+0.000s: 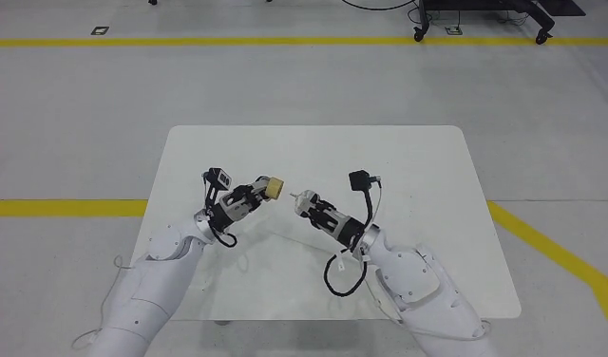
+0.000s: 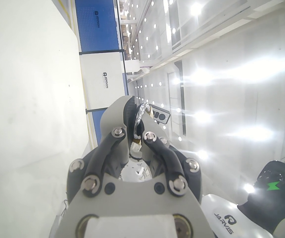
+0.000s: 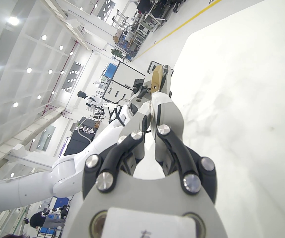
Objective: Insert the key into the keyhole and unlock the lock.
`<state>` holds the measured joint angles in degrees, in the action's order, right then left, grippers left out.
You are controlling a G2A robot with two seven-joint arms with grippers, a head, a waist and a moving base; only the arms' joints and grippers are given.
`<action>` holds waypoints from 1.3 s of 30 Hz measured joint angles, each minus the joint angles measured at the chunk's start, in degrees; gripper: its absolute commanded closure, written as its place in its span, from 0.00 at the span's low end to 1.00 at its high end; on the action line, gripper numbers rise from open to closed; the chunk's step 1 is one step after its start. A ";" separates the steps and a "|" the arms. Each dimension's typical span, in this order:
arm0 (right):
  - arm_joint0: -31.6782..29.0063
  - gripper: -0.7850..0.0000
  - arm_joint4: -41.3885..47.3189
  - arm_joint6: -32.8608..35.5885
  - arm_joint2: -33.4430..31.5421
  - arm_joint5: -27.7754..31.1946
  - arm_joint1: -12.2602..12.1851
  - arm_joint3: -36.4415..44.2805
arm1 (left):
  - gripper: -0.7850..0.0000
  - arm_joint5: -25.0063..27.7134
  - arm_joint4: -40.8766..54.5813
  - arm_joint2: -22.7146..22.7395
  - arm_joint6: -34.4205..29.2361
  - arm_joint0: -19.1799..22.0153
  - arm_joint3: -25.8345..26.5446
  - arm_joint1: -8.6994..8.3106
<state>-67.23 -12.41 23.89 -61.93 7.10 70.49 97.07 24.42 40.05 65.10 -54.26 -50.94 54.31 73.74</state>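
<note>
A brass padlock (image 1: 274, 186) is held above the middle of the white table (image 1: 418, 158) by my left gripper (image 1: 258, 192), which is shut on it. In the left wrist view its silver shackle (image 2: 140, 113) shows between the closed fingers of that gripper (image 2: 137, 117). My right gripper (image 1: 310, 206) is shut on the key (image 1: 300, 198), a short way to the right of the lock. In the right wrist view the key (image 3: 152, 113) sits pinched in my right gripper (image 3: 153, 105), and the padlock (image 3: 156, 77) is just beyond it with its keyhole facing the key.
Both arms hover over the table's middle, and bare tabletop lies on all sides of them. A black cable loop (image 1: 340, 273) hangs from the right forearm. A yellow floor line (image 1: 285, 42) runs beyond the far edge.
</note>
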 measured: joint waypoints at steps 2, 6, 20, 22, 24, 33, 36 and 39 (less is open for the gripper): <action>-0.04 1.00 -0.52 -0.28 0.41 -1.05 0.11 0.33 | 1.00 -0.30 -0.13 -0.10 -0.44 0.14 -0.13 0.06; 0.04 1.00 -0.86 -0.60 0.95 -2.01 0.32 0.47 | 1.00 -0.14 -0.85 -0.14 -0.43 0.35 -0.37 0.14; 1.19 1.00 0.23 -0.52 1.82 -2.16 0.99 -1.10 | 1.00 0.27 -1.94 0.23 -0.47 0.35 -0.27 0.33; 1.35 1.00 0.41 -0.50 1.89 -2.18 1.08 -1.41 | 1.00 0.42 -2.08 0.32 -0.45 0.31 -0.19 0.35; 1.44 1.00 0.45 -0.42 1.93 -2.21 1.14 -1.57 | 1.00 0.57 -2.23 0.38 -0.37 0.27 -0.14 0.37; 1.43 1.00 0.38 -0.05 1.82 -1.86 1.32 -1.91 | 1.00 1.18 -3.70 0.39 -0.14 0.28 0.03 0.46; 1.43 1.00 0.40 0.05 1.80 -1.84 1.39 -2.05 | 1.00 1.29 -3.92 0.43 -0.08 0.24 0.07 0.49; 1.50 1.00 0.18 0.01 1.79 -2.09 1.46 -2.21 | 1.00 1.49 -4.00 0.50 -0.31 0.22 0.13 0.52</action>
<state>-65.74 -12.23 23.91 -60.14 5.01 71.95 94.86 25.91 36.05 65.61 -54.57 -50.72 54.45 74.25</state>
